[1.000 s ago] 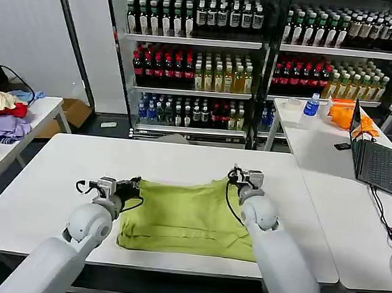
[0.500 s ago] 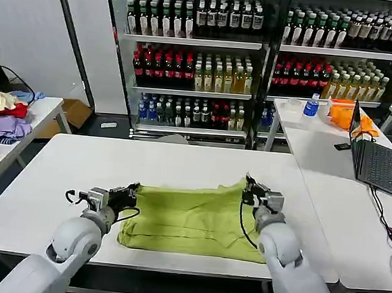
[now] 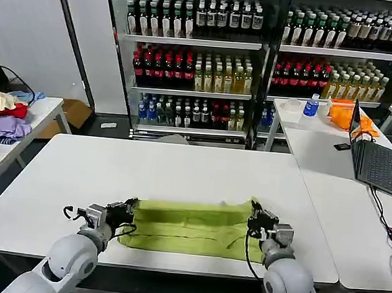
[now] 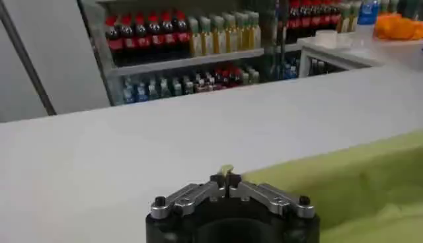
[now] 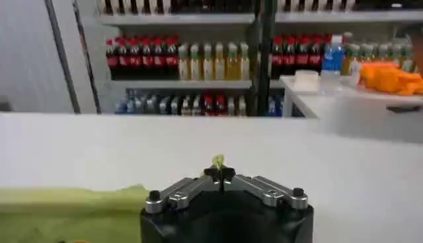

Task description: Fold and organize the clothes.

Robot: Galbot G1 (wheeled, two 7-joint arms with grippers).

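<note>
Both tools are now sitting nearer the robot than a second ago, and they are dragging the far edge of the lime yellow-green soft-fabric T-shirt (image 3: 191, 226) back with them, so the garment is lying as a narrower folded band along the near part of the white tabletop (image 3: 146, 170). The left tool (image 3: 128, 210) is pinching the shirt's left far corner; in the left wrist view (image 4: 226, 177) its jaws are closed tight with a small tuft of green cloth sticking out between them. The right tool (image 3: 254, 214) is gripping the right far corner the same way, jaws pressed together on a green scrap in the right wrist view (image 5: 219, 169). The shirt is stretching between the two tools. No print or writing is readable on the fabric.
</note>
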